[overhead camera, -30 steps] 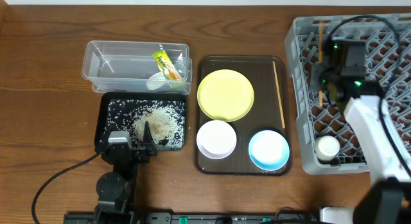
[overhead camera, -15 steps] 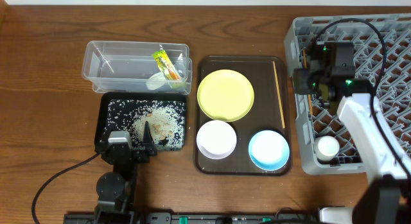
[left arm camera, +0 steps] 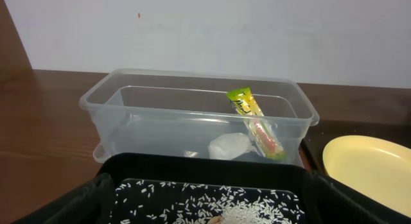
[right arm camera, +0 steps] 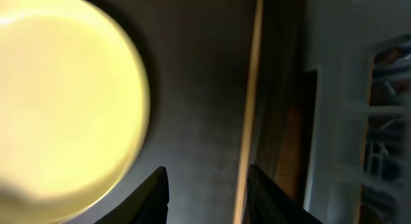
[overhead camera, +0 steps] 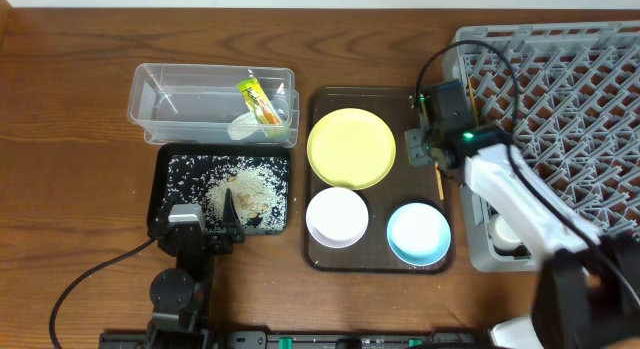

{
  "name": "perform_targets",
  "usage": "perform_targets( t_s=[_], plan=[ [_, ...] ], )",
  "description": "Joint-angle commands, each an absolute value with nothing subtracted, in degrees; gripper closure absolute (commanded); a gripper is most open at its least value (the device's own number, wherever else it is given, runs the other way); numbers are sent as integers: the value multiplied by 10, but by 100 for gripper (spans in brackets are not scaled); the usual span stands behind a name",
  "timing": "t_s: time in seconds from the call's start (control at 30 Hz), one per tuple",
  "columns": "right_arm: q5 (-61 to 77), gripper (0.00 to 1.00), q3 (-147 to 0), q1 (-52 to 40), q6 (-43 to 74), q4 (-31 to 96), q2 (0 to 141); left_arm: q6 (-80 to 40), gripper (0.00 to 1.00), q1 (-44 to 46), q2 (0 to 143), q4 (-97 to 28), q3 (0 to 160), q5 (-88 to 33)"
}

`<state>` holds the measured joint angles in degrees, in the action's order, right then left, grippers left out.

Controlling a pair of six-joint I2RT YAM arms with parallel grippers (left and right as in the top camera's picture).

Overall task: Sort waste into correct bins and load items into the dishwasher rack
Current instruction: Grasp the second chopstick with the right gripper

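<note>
- Right hand (overhead camera: 430, 149): over the 3 o'clock strip of the dark brown tray (overhead camera: 415, 179), between the yellow plate (overhead camera: 350, 147) and the dishwasher rack (overhead camera: 600, 89). In the wrist view its fingers (right arm camera: 154, 198) stand apart with a chopstick (right arm camera: 252, 89) running between them, unclamped and lying nearer the right finger.
- Chopstick: flat on the brown tray along its 3 o'clock edge.
- Left hand (overhead camera: 228, 214): at the 6 o'clock edge of the black tray (overhead camera: 160, 189). Its fingers are apart.
- Black tray: holds scattered rice scraps (overhead camera: 240, 189), heaped near the centre.
- Clear tub (overhead camera: 160, 104): touching the black tray at its 12 o'clock side. It contains the snack wrapper (overhead camera: 258, 99), leaning on the wall, and the white scrap (overhead camera: 242, 126).
- Brown tray: plate at 12 o'clock, white bowl (overhead camera: 336, 217) at 7 o'clock, blue bowl (overhead camera: 418, 232) at 5 o'clock.
- Rack: on the counter (overhead camera: 60, 139) at 3 o'clock of the brown tray. The white cup (overhead camera: 508, 229) sits in its 7 o'clock corner, partly hidden by the arm.
</note>
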<state>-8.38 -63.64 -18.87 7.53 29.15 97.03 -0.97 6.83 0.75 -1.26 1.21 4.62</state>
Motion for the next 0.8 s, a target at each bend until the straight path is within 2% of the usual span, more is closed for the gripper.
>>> perform_targets(
  t_s=[0.0, 0.23, 0.43, 0.47, 0.53, 0.57, 0.77],
  plan=[
    [-127, 62, -629, -180, 96, 267, 1020, 2, 6, 65, 7, -36, 2, 53],
    [-123, 63, -629, -168, 96, 246, 1100, 2, 6, 65, 7, -36, 2, 53],
    [-116, 65, -629, -165, 96, 260, 1114, 2, 6, 65, 7, -36, 2, 53],
    [-114, 70, -629, -165, 96, 262, 1113, 2, 6, 65, 7, -36, 2, 53],
    [-105, 93, -629, -165, 96, 269, 1113, 2, 6, 65, 7, -36, 2, 53],
    [-95, 99, -629, -165, 96, 274, 1113, 2, 6, 65, 7, -36, 2, 53],
    [-6, 99, -634, -165, 97, 285, 1100, 2, 6, 65, 7, -36, 2, 53]
  ],
)
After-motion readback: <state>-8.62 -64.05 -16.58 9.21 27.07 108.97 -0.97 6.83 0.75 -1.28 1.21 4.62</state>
